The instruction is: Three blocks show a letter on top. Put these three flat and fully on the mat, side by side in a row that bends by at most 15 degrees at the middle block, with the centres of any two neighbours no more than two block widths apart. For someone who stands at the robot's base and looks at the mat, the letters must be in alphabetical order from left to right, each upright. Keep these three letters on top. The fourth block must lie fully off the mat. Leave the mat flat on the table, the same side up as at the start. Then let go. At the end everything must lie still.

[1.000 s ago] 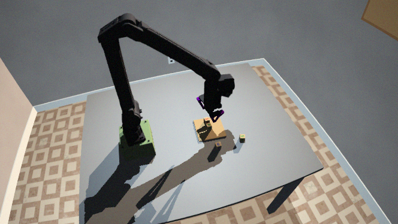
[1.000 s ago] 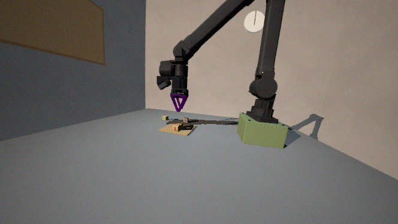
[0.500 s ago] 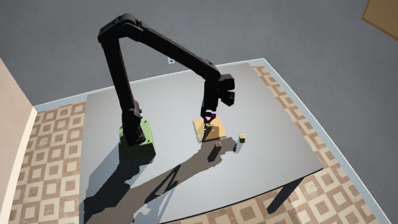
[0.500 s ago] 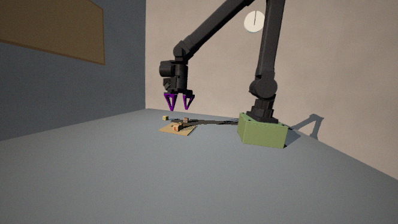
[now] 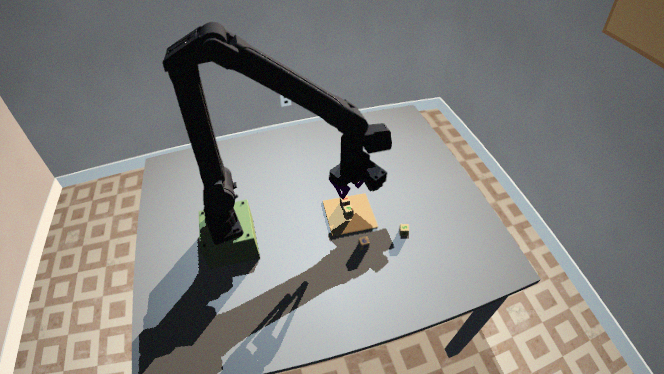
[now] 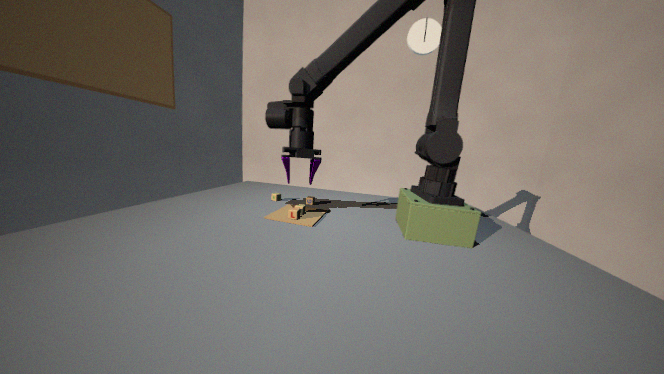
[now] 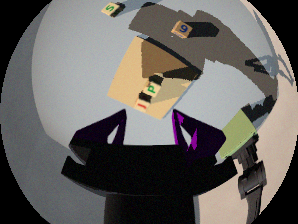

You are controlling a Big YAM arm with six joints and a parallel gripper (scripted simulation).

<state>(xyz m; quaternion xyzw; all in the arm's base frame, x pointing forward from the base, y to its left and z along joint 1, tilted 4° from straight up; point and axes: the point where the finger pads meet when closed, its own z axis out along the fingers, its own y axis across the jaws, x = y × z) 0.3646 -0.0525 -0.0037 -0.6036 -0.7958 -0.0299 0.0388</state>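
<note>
1. The pincer (image 5: 350, 191) (image 6: 299, 183) (image 7: 149, 113) is above the worktop (image 5: 425, 175) (image 6: 200, 280) (image 7: 65, 90), pointing down; its fingers stand partly apart, with nothing between them.
2. The mat (image 5: 365, 202) (image 6: 280, 216) (image 7: 125, 80) lies flat, well apart from the green base (image 5: 250, 220) (image 6: 442, 227) (image 7: 237, 132).
3. On it sits the red-letter block (image 5: 345, 201) (image 6: 294, 214) (image 7: 142, 105), its top letter apparently a J; an L shows on one side.
4. Just beside it on the mat, to the robot's right, is the P block (image 5: 348, 211) (image 6: 301, 208) (image 7: 151, 88); whether they touch cannot be told.
5. The S block (image 5: 404, 230) (image 6: 275, 197) (image 7: 110, 9) sits off the mat, green letter up.
6. The blue-marked block (image 5: 364, 241) (image 6: 310, 200) (image 7: 182, 29) also sits off it, near its edge, in shadow.
</note>
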